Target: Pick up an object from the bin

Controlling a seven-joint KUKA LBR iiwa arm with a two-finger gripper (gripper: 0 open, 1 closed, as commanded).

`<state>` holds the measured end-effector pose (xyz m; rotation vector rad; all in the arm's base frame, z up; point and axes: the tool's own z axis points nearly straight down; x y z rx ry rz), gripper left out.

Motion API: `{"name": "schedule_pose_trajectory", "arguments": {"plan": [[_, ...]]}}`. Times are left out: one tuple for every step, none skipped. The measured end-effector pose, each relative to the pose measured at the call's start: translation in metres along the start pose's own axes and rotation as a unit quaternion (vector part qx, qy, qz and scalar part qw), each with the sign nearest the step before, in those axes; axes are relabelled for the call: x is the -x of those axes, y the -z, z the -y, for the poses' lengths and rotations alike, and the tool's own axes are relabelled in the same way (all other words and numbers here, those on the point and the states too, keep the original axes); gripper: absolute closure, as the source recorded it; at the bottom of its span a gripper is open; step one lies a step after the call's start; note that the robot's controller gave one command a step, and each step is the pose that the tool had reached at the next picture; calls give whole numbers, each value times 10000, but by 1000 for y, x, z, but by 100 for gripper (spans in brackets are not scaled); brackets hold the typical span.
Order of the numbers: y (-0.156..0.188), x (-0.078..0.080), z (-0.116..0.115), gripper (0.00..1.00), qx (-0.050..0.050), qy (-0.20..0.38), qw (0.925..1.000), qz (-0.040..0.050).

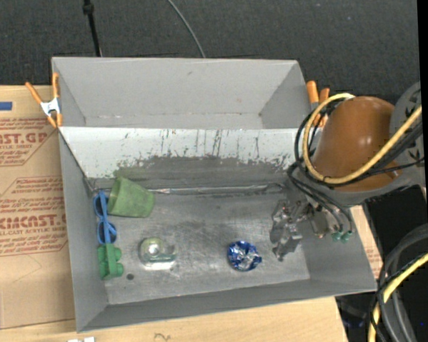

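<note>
Grey metal bin, contents five loose items, well spread. Right part of floor: gripper, low over the bare metal beneath the arm's orange wrist cover and looped cables; whether the jaws are wide or narrow cannot be told, and nothing is seen between them. Nearest item: small blue-and-white crumpled ball, on the floor toward the near wall, just left of the gripper and apart from it. Centre-left: clear rounded piece. Left side: green cup-shaped item lying on its side at the foot of the far slope; blue looped item beside it along the left wall; small green block below that.
</note>
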<state>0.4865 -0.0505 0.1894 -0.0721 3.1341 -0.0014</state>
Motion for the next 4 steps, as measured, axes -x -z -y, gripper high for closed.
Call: {"name": "schedule_pose_trajectory", "arguments": {"plan": [[-4, -1, 0, 0, 3, 0, 10000, -29], [-119, 17, -39, 0, 7, 855, 9963, 33], [-117, 17, -39, 100, 5, 852, 9964, 30], [45, 34, -32, 100, 0, 1519, 9884, 18]]}}
